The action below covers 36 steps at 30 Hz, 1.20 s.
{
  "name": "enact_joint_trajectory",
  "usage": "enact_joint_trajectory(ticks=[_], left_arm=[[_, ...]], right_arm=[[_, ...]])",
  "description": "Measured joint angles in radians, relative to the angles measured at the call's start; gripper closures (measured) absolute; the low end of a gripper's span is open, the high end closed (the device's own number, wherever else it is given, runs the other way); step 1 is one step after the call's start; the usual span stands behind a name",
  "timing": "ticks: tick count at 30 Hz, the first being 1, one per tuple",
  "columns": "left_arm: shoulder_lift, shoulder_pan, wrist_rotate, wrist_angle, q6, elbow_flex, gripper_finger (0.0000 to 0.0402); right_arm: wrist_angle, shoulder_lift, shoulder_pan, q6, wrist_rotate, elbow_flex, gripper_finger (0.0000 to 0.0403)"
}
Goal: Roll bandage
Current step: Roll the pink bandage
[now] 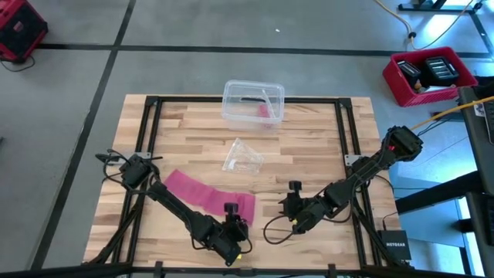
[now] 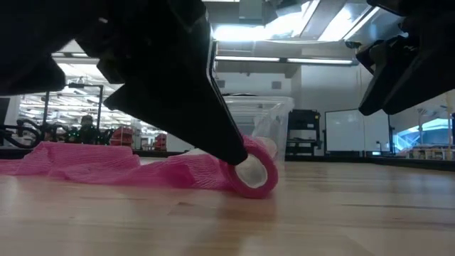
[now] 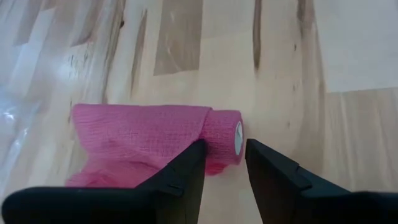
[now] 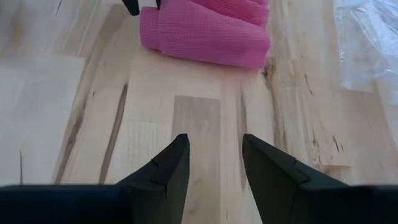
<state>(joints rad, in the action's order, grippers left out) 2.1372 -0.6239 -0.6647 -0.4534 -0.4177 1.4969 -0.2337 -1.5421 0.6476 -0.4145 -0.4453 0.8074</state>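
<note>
A pink bandage [image 1: 202, 190] of soft, open-weave fabric lay on the near-left part of the pale wooden tabletop [image 1: 309, 147], whose planks showed darker grain streaks. Its left stretch spread as a flat, slightly rumpled band, and its right end was wound into a short cylinder [image 3: 222, 138] around a pale core, lying on its side on the wood. The left end effector [image 3: 222, 155] was at that rolled end, its two dark wedge-shaped fingers [image 3: 186, 171] parted and standing at either side of the near edge of the roll; whether they pressed it could not be told. The right end effector [image 4: 214, 154] hovered low over bare wood just to the right of the roll, its angular black fingers spread with nothing between them. Farther back, near the middle of the tabletop, lay a crinkled clear plastic wrapper [image 1: 244, 156], and at the far edge stood a clear plastic box [image 1: 253, 103] with rounded corners, something pink and something dark showing through its walls.
</note>
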Motion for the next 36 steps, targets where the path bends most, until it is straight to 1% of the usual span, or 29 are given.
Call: enact_joint_trajectory(ticks=[3, 6, 10, 13, 17, 21, 26, 29, 33, 36], left_arm=[[0.002, 0.006, -0.001, 0.000, -0.013, -0.001, 0.0290], [0.003, 0.013, -0.010, -0.010, -0.031, -0.001, 0.0290], [0.005, 0.017, -0.018, -0.068, -0.108, -0.001, 0.0290], [0.007, 0.017, -0.019, -0.112, -0.162, -0.002, 0.0290], [0.007, 0.008, -0.020, -0.124, -0.184, -0.002, 0.0290], [0.007, 0.007, -0.020, -0.122, -0.183, -0.002, 0.0290], [0.007, 0.008, -0.020, -0.119, -0.186, -0.002, 0.0290], [0.007, 0.010, -0.022, -0.114, -0.186, -0.002, 0.0290], [0.007, 0.010, -0.026, -0.103, -0.198, -0.002, 0.0290], [0.007, 0.011, -0.028, -0.103, -0.209, -0.002, 0.0290]], right_arm=[[0.004, 0.000, 0.000, -0.005, -0.016, 0.000, 0.0251], [0.070, -0.019, 0.000, 0.001, -0.018, 0.000, 0.0251], [0.196, -0.082, -0.001, 0.059, -0.013, 0.000, 0.0251], [0.235, -0.132, -0.020, 0.098, -0.038, 0.000, 0.0251], [0.238, -0.173, -0.101, 0.083, -0.137, 0.000, 0.0251], [0.293, -0.193, -0.206, 0.136, -0.154, 0.000, 0.0251], [0.405, -0.231, -0.321, 0.241, -0.075, 0.000, 0.0251], [0.433, -0.263, -0.367, 0.254, -0.008, 0.000, 0.0251], [0.477, -0.304, -0.381, 0.234, 0.101, 0.000, 0.0251], [0.488, -0.320, -0.369, 0.203, 0.149, 0.000, 0.0251]])
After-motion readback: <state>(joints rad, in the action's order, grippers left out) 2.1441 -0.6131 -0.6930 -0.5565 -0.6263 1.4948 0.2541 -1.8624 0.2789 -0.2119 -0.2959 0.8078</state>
